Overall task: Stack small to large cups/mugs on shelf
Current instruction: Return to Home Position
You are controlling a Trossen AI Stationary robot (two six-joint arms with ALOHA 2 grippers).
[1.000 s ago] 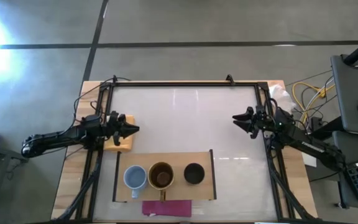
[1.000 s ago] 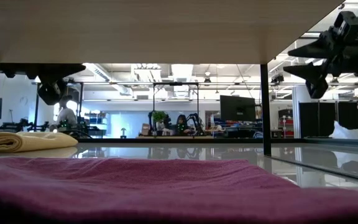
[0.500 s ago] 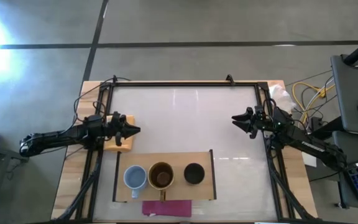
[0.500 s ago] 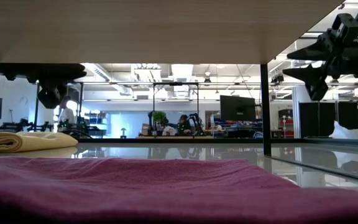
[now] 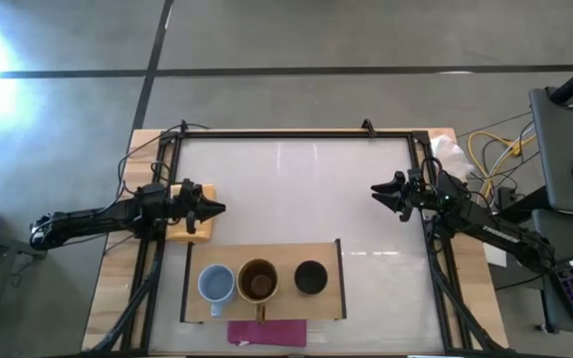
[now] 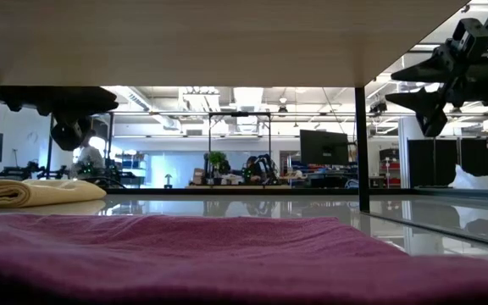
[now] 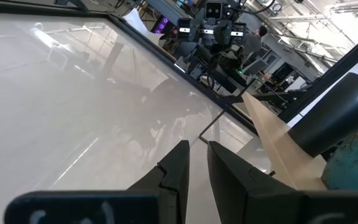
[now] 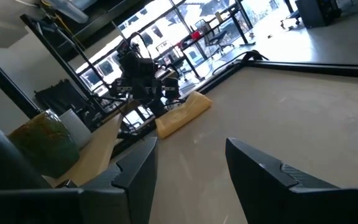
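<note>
update from the sidelines: job looks not done yet. all three are sitting on the shelf (image 5: 267, 254) in a row, none touching. the pale blue mug (image 5: 216, 283) is at the end nearest the left pincer (image 5: 217, 209), the brown mug (image 5: 258, 281) is in the middle, and the black cup (image 5: 310, 277) is at the end nearest the right pincer (image 5: 379, 191). the brown one looks at least as wide as the blue, so i'm not sure about the size order.

left pincer hangs over the yellow cloth (image 5: 195, 227), just beside the shelf's blue end, fingers nearly together and gripping nothing. right pincer is well apart from the shelf with its fingers spread, also empty. i'd guess stacking the cups small to large is still left.

versus a second ago: cups and right arm are in the same spots, left arm only shifted a hair.
</note>
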